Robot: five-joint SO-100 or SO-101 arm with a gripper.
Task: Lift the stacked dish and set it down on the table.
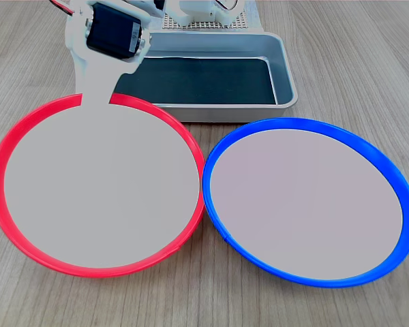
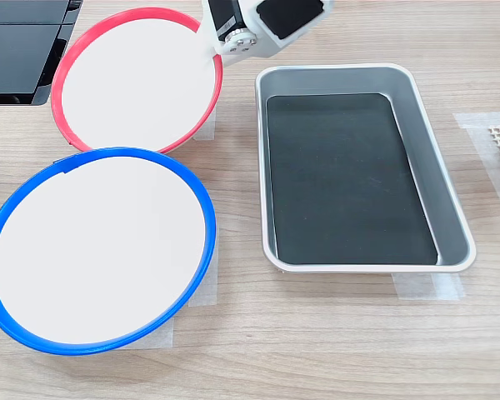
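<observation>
Two plates in the first exterior view. I've got the gripper (image 1: 94, 95) clamped on the far rim of the red-rimmed dish (image 1: 99, 184); one flat white finger (image 1: 95, 78) lies over the rim there, the other is hidden under the dish. Dish extends from the gripper toward the camera. Blue-rimmed plate (image 1: 310, 201) sits off to the first exterior view's right of the gripper, its rim touching or just short of the red one. Grey tray (image 1: 286, 71) is just behind the gripper on the table (image 1: 368, 61).

Second exterior view: gripper (image 2: 207, 48) pinches the dish (image 2: 133, 79) at the edge nearest the tray (image 2: 362, 171). Dish spreads from the gripper to the second exterior view's left; its near edge overlaps the blue-rimmed plate (image 2: 96, 250). Can't tell whether it rests on the table (image 2: 333, 333) or hangs above it.
</observation>
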